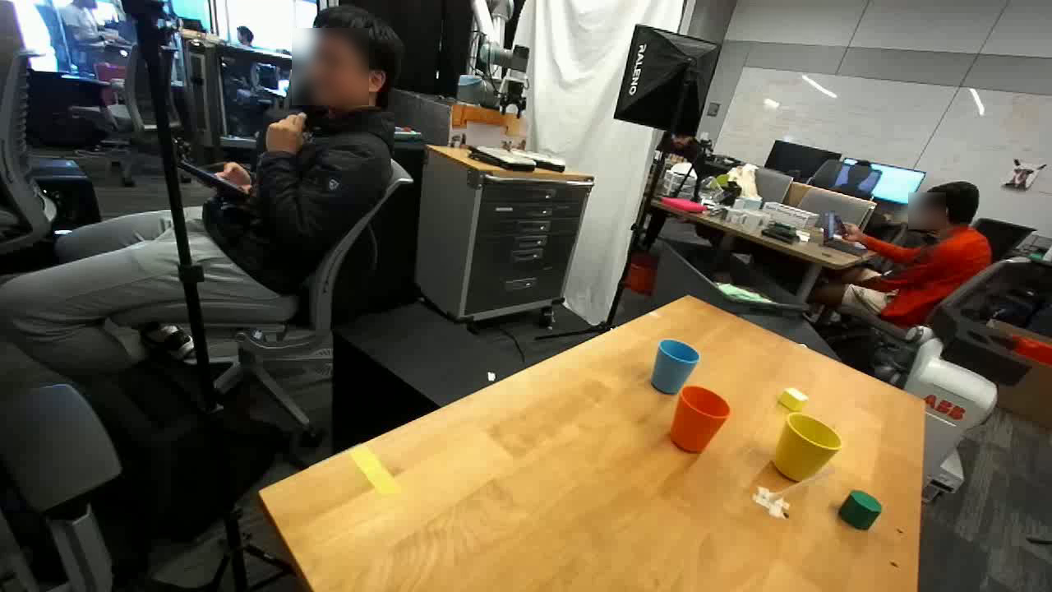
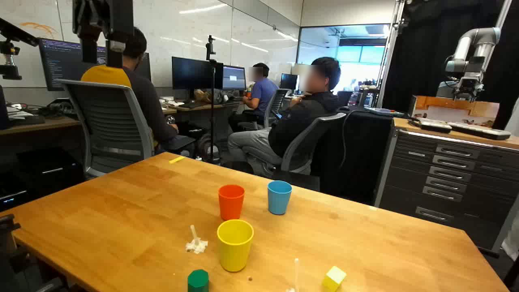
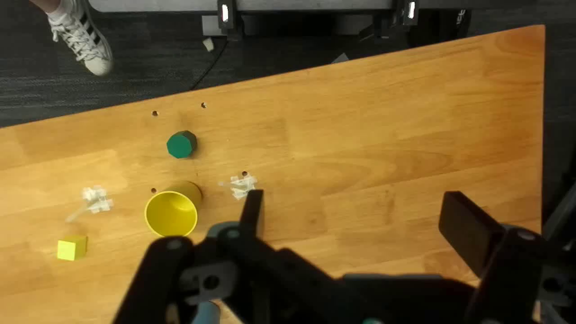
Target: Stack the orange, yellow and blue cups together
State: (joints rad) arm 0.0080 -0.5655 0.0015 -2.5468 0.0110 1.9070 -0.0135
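Over the surface point(image 1: 526, 469) hangs the gripper point(image 3: 354, 211), jaws wide apart and empty. Upright on the surface, unstacked, stand the yellow cup point(image 2: 234, 248), orange cup point(image 2: 231, 203) and blue cup point(image 2: 279, 198): probably light, stiff and slick, best pinched by one side of the rim.

Light wooden table point(image 2: 121, 211), and a few small holes point(image 3: 155, 113) can be spotted in it from the wrist view. Going by an exterior view, the orange cup point(image 2: 231, 203) is stood mid-table, the blue cup point(image 2: 279, 199) is set to its right and the yellow cup point(image 2: 235, 252) nearer, all upright and apart. A green block point(image 2: 198, 280) is parked near left, a yellow block point(image 2: 334, 278) near right. Left of the yellow cup, a thin pale stick point(image 2: 194, 232) is stuck up from a white patch point(image 2: 196, 246). A strip of yellow tape point(image 2: 176, 159) is stuck down by the far corner.
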